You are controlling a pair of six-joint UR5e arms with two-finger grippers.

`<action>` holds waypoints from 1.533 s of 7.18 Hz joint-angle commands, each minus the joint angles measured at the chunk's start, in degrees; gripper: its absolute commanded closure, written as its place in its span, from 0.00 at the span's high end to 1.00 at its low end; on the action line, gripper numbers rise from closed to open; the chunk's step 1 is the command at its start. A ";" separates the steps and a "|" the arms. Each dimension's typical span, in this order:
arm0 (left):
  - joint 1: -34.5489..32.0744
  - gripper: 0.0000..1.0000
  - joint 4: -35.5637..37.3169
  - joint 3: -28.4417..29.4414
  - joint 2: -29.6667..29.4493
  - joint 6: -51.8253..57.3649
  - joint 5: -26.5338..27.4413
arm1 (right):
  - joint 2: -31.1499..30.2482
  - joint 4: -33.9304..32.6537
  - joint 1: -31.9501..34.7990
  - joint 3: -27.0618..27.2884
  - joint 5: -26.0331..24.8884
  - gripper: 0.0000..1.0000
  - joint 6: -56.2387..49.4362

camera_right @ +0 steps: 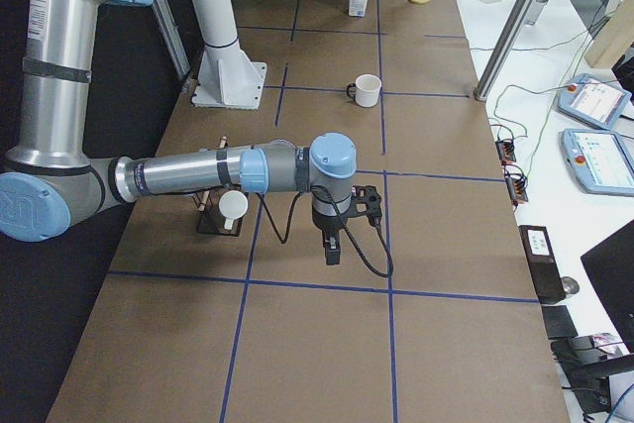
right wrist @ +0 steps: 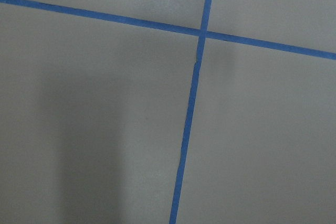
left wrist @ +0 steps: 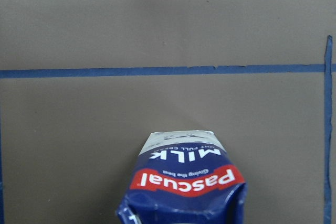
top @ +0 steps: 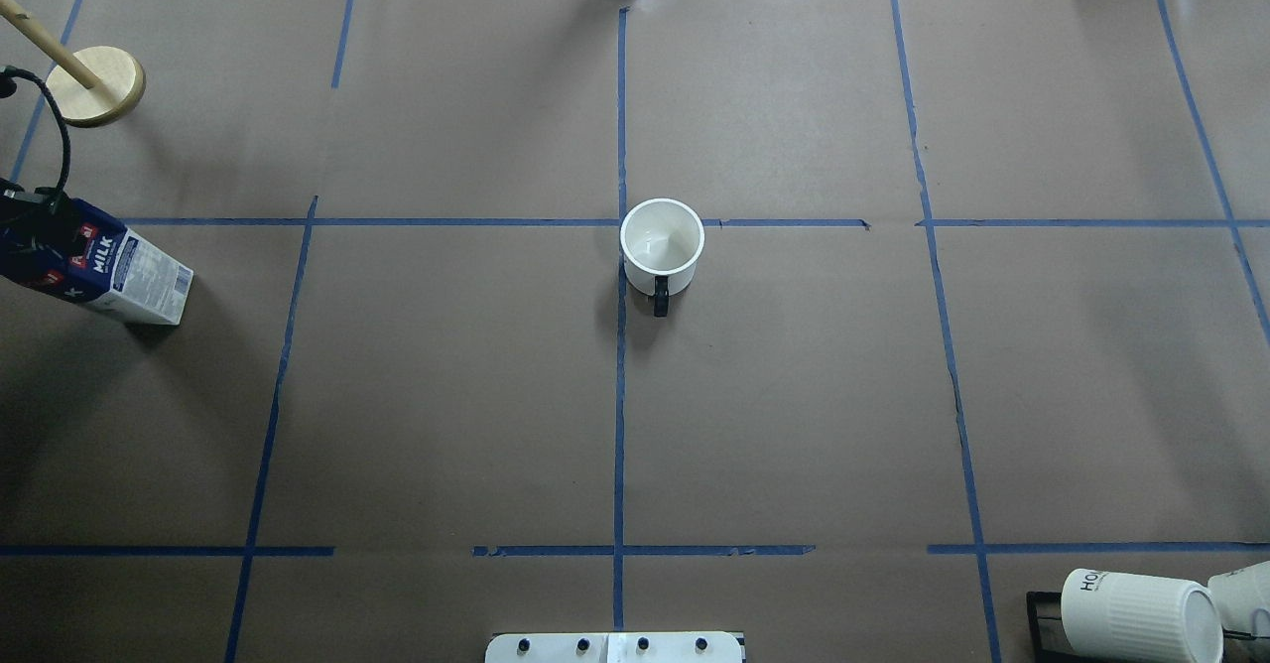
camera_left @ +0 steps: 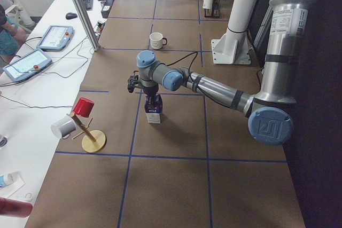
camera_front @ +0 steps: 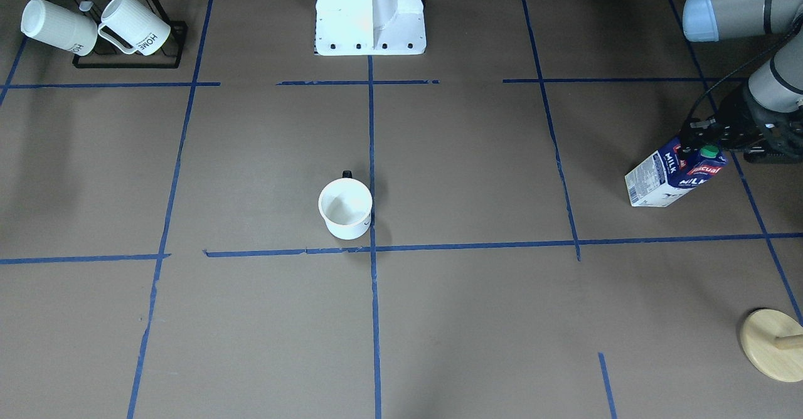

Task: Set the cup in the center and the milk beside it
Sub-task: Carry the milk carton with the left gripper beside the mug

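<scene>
Holding Pascual milk carton (camera_front: pixel 665 182) in left hand (camera_front: pixel 702 146), well apart from cup (camera_front: pixel 345 209) beside center crossing (camera_front: pixel 373 248); right hand (camera_right: pixel 334 245) opening: cannot tell.

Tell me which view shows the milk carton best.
Exterior front-facing: the whole milk carton shows, green cap and labels included. The overhead view has it at the frame's edge with its top hidden. The left wrist view shows only its upper part, close up. Both side views show it small.

We see two ribbed white mugs (camera_front: pixel 135 25) tilted on a black rack (camera_front: pixel 127 63). A round-based wooden stand (camera_front: pixel 770 345) sits well apart from them
</scene>
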 commanded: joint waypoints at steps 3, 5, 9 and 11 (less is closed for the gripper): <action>0.30 0.35 22.75 -0.63 -21.27 -0.65 0.16 | -0.09 0.00 0.00 0.09 0.03 1.00 0.02; 6.93 0.36 25.63 1.38 -32.27 -12.45 3.39 | -0.09 0.00 0.00 0.09 0.12 1.00 0.11; 20.86 0.36 20.13 21.59 -53.23 -25.43 9.92 | -0.18 0.00 0.00 0.00 0.12 1.00 0.11; 23.50 0.36 18.95 23.27 -53.06 -25.44 10.79 | -0.18 0.00 0.00 0.00 0.21 1.00 0.11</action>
